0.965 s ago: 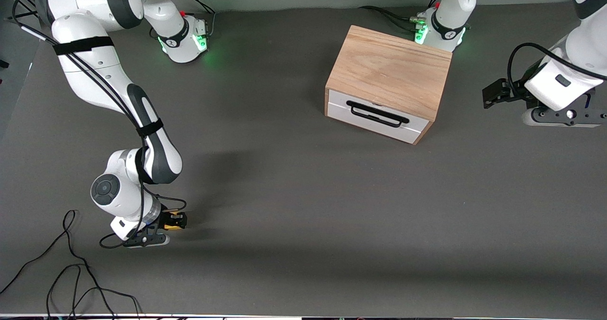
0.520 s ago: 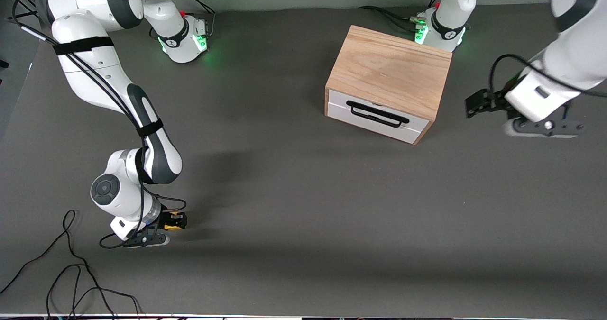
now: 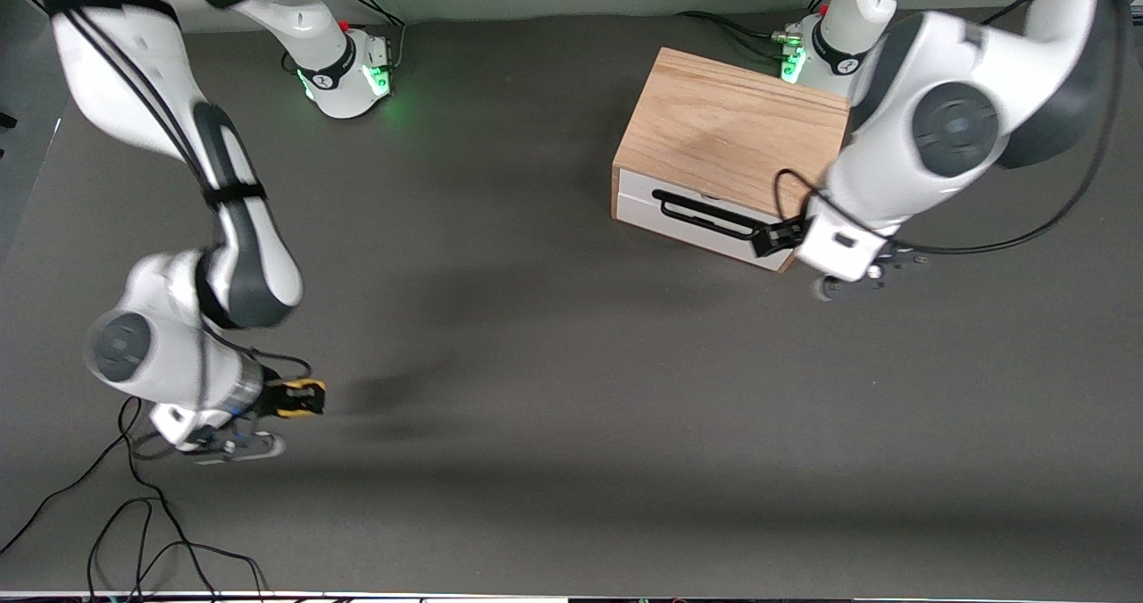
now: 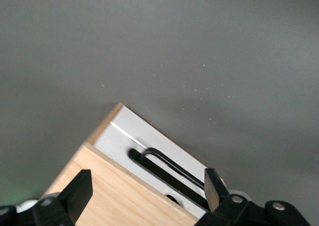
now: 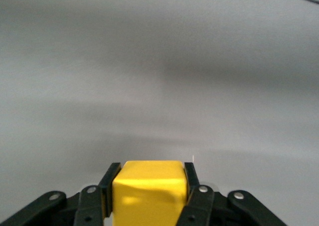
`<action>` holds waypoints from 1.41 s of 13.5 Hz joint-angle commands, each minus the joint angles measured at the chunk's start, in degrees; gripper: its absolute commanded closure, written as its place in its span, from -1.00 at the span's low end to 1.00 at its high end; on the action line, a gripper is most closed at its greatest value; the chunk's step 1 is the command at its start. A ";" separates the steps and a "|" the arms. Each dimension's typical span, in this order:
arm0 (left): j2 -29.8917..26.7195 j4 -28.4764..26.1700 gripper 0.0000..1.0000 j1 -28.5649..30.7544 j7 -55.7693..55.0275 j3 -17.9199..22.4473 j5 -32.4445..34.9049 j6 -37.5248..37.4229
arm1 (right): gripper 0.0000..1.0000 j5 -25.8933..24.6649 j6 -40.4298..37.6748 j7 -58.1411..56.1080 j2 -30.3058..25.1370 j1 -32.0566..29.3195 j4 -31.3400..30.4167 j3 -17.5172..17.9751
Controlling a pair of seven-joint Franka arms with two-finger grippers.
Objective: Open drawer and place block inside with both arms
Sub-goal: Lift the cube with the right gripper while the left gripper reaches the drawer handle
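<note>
Block (image 3: pixel 297 398), yellow, is held clamped between the shut fingers of the right gripper (image 3: pixel 304 399) at the lower left of the front frame, over bare table (image 3: pixel 571 424). Drawer (image 3: pixel 705 219), white-fronted with black handle (image 3: pixel 705 213), is seen closed in its oak box (image 3: pixel 732 129) at the upper right of the frame. Left gripper (image 3: pixel 768 237) is positioned at the handle's end, jaws spread wide with nothing held.
</note>
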 commanded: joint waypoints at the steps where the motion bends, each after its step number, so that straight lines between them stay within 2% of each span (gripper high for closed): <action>1: 1.63 -0.40 -0.99 -2.70 -10.50 0.64 -0.05 0.63 | 0.13 -0.70 -10.81 -0.75 -8.52 0.48 -0.08 -0.18; 3: 3.92 -0.48 -0.99 -3.15 -19.72 0.63 -0.14 -0.33 | 0.13 -1.06 -19.17 -0.66 -13.18 0.48 1.34 -0.35; 7: 9.62 -1.54 -1.00 -7.09 -34.77 0.63 -0.14 0.54 | 0.13 -1.41 -28.59 2.14 -22.15 0.40 -0.14 -1.84; 11: 12.54 -1.54 -0.99 -9.56 -35.32 0.55 -0.14 0.64 | 0.14 -1.32 -27.47 3.64 -30.15 0.40 -8.40 -3.34; 16: 14.65 -1.54 -0.99 -11.23 -35.50 0.55 -0.14 0.54 | 0.14 -1.32 -21.24 4.08 -32.71 0.40 -14.73 -3.87; 19: 16.58 -1.54 -0.99 -11.15 -35.50 0.63 -0.14 0.90 | 0.14 -1.32 -21.14 4.08 -32.45 0.40 -14.74 -4.04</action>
